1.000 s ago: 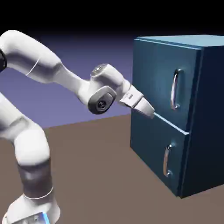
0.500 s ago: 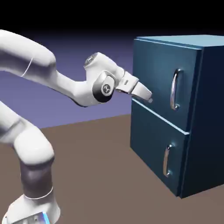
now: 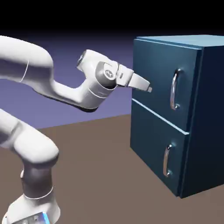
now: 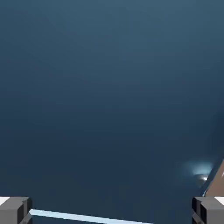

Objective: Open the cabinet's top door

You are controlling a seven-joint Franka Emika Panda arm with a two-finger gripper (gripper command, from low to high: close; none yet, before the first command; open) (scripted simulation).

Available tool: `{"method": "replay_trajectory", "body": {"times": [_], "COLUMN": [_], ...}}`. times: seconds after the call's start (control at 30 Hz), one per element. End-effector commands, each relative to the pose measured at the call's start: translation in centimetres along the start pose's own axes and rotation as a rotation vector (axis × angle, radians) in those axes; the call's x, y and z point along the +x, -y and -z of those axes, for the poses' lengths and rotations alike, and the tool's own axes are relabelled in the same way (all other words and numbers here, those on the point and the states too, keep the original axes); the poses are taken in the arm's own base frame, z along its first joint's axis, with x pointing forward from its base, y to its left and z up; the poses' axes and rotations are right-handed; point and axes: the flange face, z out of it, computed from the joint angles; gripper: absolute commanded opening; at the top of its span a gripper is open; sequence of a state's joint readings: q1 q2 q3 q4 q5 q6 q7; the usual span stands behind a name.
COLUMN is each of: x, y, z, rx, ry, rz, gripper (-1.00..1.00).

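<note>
In the exterior view, the gripper point(image 3: 149, 89) is before the top door point(image 3: 161, 83), aimed at its flat face; the door's handle point(image 3: 175, 89) stands ahead and off toward the exterior view's right, so the approach probably still needs a sideways shift; the door is closed, the lower door point(image 3: 156, 142) below the fingers. In the hand view, the fingertips point(image 4: 16, 211) are spread wide with nothing between them, presumably to let the bar in; the handle's mount point(image 4: 201, 177) shows just above the right-hand tip, the pale seam point(image 4: 87, 217) low between the tips.
</note>
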State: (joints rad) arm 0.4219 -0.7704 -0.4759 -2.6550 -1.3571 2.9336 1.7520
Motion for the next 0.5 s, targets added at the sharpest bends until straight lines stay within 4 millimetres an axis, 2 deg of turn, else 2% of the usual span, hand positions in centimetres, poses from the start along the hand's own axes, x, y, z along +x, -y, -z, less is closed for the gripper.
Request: {"method": "replay_trajectory", "body": {"times": [0.0, 0.47], "x": [0.1, 1.9], "y": [-0.1, -3.0], "z": [0.1, 0.0], "rx": [0.007, 0.121], "ry": [-0.011, -0.157], "rz": [-0.001, -0.033], "gripper": [1.00, 1.00]}}
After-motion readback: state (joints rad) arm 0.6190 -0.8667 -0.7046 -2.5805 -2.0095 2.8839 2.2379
